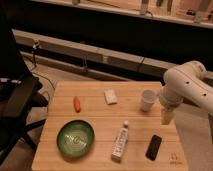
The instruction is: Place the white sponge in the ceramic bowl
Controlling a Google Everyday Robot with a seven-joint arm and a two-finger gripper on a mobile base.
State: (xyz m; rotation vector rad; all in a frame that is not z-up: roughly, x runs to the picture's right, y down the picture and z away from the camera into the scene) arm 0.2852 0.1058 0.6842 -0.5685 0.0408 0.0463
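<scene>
Gripper [166, 117]: hangs pointing down over the right edge of the bench [100, 120], just beside the white cup [147, 100] on its right. How far it is open cannot be told. Nothing seen in its hold.

Arm [186, 84]: white, comes in from the right, elbow bent high, wrist dropped near vertical.

White sponge [110, 96]: lies flat near the far edge, about mid-bench, well apart from the gripper, with the cup between them.

Green ceramic bowl [75, 139]: near the front-left corner, looks empty.

Other items: an orange carrot-like piece [77, 103] toward the left edge, a white bottle [120, 141] lying down by the front edge, and a flat black object [154, 147] toward the front-right corner.

Risks, as judged:
- A straight sweep left toward the sponge could clip the cup and tip it, so lift first.
- The sponge is low and flat, and a shallow descent may close above it.
- The carry to the bowl passes near the bottle, and a low path could roll it.
- A release near the rim may drop the sponge outside the bowl.
</scene>
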